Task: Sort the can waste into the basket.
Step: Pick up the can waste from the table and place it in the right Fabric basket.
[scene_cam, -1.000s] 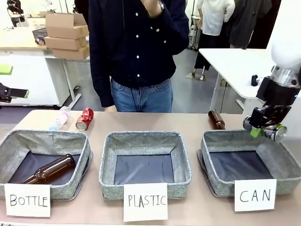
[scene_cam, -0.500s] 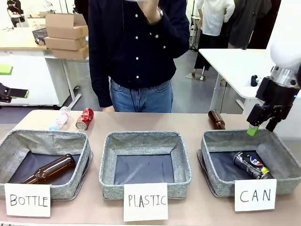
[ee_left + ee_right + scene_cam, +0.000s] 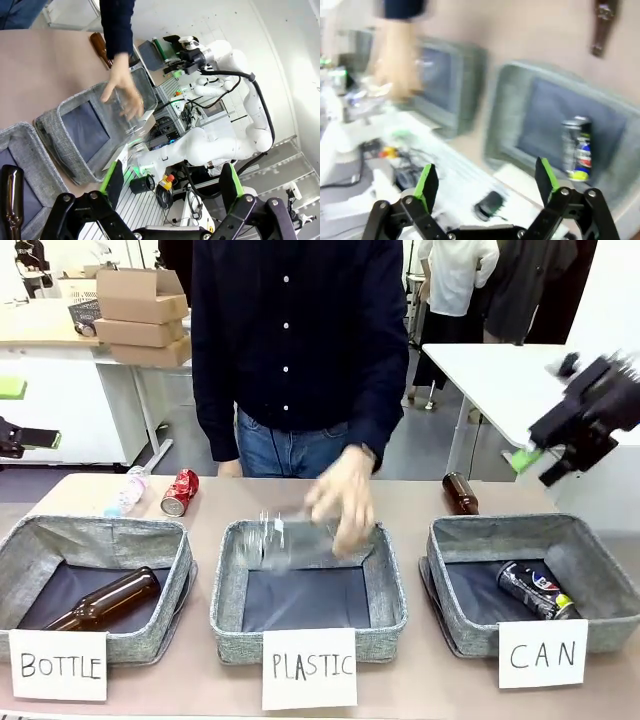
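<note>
The dark blue-black can [image 3: 535,590] lies on its side in the grey basket [image 3: 452,615] signed "CAN"; in the right wrist view the same can [image 3: 577,147] rests on the basket's [image 3: 506,112] dark lining. On the table behind the "BOTTLE" basket, at the far left, lies the red can [image 3: 180,492]. My right gripper [image 3: 538,468] hangs open and empty, high above the CAN basket's far right corner, its green-padded fingers [image 3: 427,183] spread wide. My left gripper [image 3: 172,182] is open too, with nothing between its fingers, off to the left of the table.
A person's hand [image 3: 345,505] holds a clear plastic bottle [image 3: 285,540] over the PLASTIC basket [image 3: 385,625]. One brown bottle [image 3: 105,600] lies in the BOTTLE basket [image 3: 20,540], another [image 3: 460,493] on the table behind the CAN basket. A clear bottle [image 3: 128,490] lies beside the red can.
My right gripper opened and dropped the dark can into the CAN basket, then rose up. The person's hand came down with a clear bottle over the PLASTIC basket.
</note>
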You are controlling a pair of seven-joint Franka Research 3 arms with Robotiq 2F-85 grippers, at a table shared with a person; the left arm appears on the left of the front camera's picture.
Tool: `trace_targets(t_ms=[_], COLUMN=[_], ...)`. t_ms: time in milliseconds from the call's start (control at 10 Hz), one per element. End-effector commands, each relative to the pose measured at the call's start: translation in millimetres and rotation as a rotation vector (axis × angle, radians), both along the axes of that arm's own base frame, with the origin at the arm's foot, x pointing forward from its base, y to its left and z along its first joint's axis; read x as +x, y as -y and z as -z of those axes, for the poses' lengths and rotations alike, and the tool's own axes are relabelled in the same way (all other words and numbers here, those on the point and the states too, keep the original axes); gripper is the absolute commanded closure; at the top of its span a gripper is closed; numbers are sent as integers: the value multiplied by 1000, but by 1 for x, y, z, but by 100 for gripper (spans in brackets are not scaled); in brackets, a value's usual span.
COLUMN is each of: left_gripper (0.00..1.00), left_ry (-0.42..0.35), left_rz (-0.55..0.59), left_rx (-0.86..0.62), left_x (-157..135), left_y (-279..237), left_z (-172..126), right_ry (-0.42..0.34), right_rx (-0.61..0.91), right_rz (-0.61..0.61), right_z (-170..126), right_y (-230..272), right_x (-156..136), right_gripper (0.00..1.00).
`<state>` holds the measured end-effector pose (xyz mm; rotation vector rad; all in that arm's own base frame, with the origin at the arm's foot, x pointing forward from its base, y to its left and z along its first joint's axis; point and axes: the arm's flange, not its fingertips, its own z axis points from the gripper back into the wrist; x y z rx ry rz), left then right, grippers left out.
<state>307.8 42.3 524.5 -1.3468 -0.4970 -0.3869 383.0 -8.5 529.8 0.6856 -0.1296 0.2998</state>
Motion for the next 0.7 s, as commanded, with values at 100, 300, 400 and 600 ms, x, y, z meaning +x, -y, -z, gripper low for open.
trace_targets(t_ms=[100,300,400,600], left_gripper=[0,0,0,0], left_ry=[23,23,23,23], left_rz=[3,3,3,3], left_rx=[-22,-22,-22,-22], left_x=[0,0,0,0], left_y=[2,2,2,2], left_z=[-2,-2,-2,-2], right_ry=[-19,5,5,5], right_rx=[1279,339,339,339], right_rz=[35,12,12,12], right_z=[-2,-20,-20,-20], right_y=[28,24,24,24], right_x=[1,-10,-10,-10], right_gripper=[0,0,0,0])
